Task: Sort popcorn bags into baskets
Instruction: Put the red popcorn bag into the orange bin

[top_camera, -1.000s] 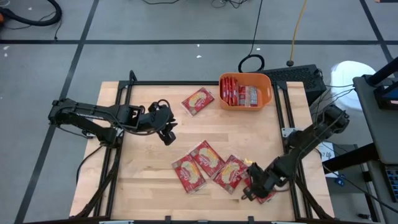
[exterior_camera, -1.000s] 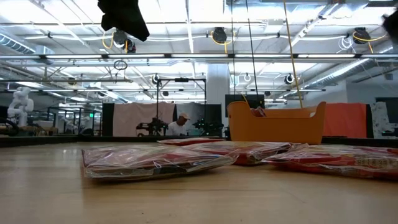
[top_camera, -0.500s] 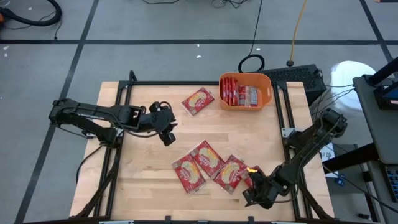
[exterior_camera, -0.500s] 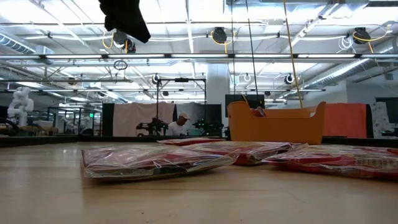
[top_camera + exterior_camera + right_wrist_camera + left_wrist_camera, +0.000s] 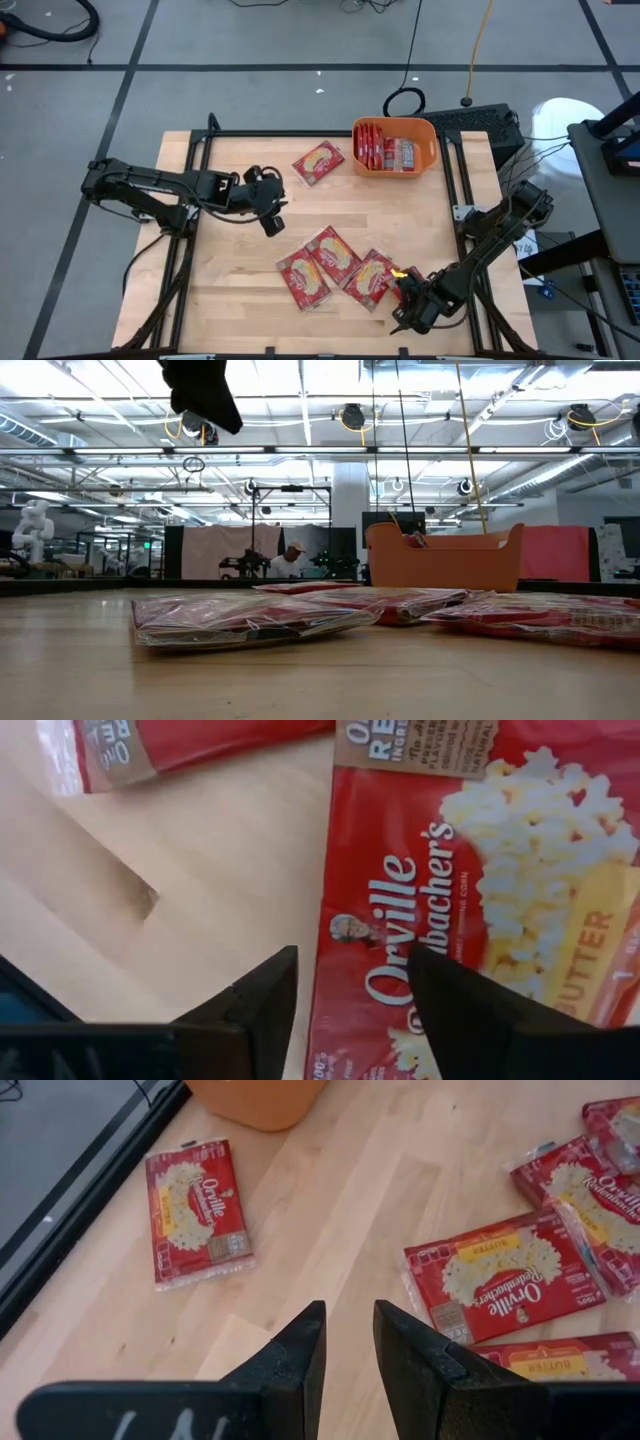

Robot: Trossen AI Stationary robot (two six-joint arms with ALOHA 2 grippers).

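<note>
Several red popcorn bags lie flat on the wooden table: one alone (image 5: 318,162) near the orange basket (image 5: 395,147), and three in a cluster (image 5: 335,268) toward the near edge. The basket holds several more bags. My right gripper (image 5: 350,992) is open and points down over another bag (image 5: 480,900) at the near right. One finger stands over the bare wood and the other over the bag, with the bag's long edge (image 5: 322,970) between them. My left gripper (image 5: 268,207) hovers above the table's left middle, its fingers (image 5: 300,1355) a narrow gap apart with nothing between them. My right gripper stands astride the bag's long edge (image 5: 322,970) from above, fingers pointing down. I cannot tell whether the fingertips touch the bag or the table. The bag lies flat on the wood.
Black frame rails (image 5: 452,190) run along the table's sides, close to the right arm. Bare wood lies between the lone bag and the cluster. A second bag (image 5: 170,745) lies close to the one under my right gripper.
My right gripper has sunk toward the bag at the table's near right and shifted a little toward the near edge, turning slightly. The bags have stayed where they were.
</note>
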